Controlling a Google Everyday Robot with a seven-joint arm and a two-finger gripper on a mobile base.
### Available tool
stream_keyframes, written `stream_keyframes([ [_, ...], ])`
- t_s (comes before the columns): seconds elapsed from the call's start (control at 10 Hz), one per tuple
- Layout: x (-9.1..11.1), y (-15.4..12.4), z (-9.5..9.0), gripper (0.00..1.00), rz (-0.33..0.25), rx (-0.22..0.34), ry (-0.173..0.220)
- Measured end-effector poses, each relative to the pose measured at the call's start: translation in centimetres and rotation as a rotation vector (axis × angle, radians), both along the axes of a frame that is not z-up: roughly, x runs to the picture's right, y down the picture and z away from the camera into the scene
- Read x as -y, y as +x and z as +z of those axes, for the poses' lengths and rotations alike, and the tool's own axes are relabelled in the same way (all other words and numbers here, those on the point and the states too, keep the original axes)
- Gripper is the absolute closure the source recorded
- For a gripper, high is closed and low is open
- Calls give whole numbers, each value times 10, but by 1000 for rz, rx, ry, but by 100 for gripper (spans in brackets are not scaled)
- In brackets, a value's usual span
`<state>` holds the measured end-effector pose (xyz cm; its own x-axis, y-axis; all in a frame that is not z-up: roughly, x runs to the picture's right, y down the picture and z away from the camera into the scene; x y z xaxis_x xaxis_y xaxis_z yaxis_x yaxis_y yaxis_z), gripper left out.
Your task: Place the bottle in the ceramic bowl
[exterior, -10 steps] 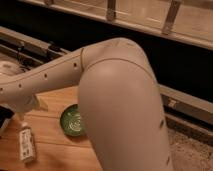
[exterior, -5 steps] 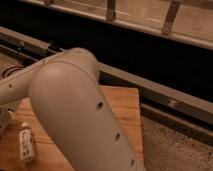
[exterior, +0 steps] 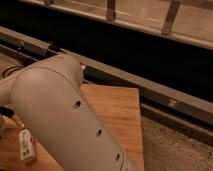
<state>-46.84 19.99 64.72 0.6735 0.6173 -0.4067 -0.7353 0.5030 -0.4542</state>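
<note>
Bottle [exterior: 26, 145] flat on wooden table [exterior: 116, 114] (right edge exposed), arm [exterior: 65, 115] looming, gripper partly seen

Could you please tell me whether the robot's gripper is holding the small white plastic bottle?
No, the bottle lies free on the light wooden table, and the gripper is only partly in view.

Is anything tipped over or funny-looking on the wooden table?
The bottle lies on its side on the wooden table, at the lower left beside the robot's arm, not standing up. Nothing looks spilled. The arm blocks much of the table; the ceramic bowl is not in view and the gripper only partly.
</note>
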Motion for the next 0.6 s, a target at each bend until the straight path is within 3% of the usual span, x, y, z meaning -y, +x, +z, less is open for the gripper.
stream_keyframes([
  [0.2, -7, 20, 13, 35, 46, -27, -20],
  [0.4, -38, 47, 31, 35, 107, -40, -57],
  [0.6, -53, 69, 42, 35, 165, -55, -76],
])
